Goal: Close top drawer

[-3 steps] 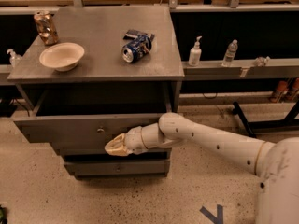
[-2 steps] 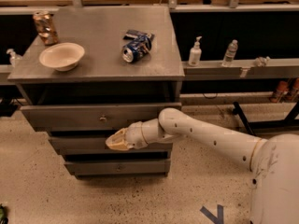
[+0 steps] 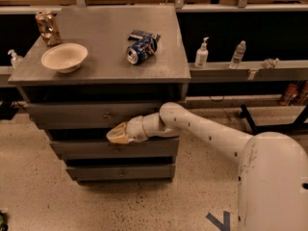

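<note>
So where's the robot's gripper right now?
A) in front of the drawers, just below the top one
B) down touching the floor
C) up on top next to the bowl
A: the gripper hangs at the lower edge of the top drawer front, well below the bowl and above the floor.

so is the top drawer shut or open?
Shut, it seems: the top drawer sits flush with the two lower fronts, dark gap above it. The gripper is just below its front, near the knob.
</note>
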Controlling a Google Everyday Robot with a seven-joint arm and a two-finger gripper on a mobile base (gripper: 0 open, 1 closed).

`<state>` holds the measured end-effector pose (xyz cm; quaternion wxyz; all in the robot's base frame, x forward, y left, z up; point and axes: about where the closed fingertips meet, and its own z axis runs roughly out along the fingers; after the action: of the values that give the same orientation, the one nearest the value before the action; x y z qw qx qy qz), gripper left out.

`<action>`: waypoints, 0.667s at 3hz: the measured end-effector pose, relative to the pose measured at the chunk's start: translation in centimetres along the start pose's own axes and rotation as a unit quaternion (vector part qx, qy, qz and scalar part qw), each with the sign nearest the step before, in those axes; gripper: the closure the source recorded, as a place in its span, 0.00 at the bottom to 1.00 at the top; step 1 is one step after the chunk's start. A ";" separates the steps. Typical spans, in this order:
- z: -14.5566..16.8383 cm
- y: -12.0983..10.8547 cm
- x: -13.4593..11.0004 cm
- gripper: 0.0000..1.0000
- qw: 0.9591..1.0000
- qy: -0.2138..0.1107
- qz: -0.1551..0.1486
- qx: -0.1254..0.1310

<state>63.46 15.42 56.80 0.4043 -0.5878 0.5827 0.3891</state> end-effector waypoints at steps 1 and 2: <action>0.1 -1.5 -0.1 1.00 1.000 -0.012 -0.004 0.005; 0.1 -1.2 -0.1 1.00 1.000 -0.014 -0.004 0.005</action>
<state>64.67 15.58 56.92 0.4168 -0.5827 0.5768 0.3924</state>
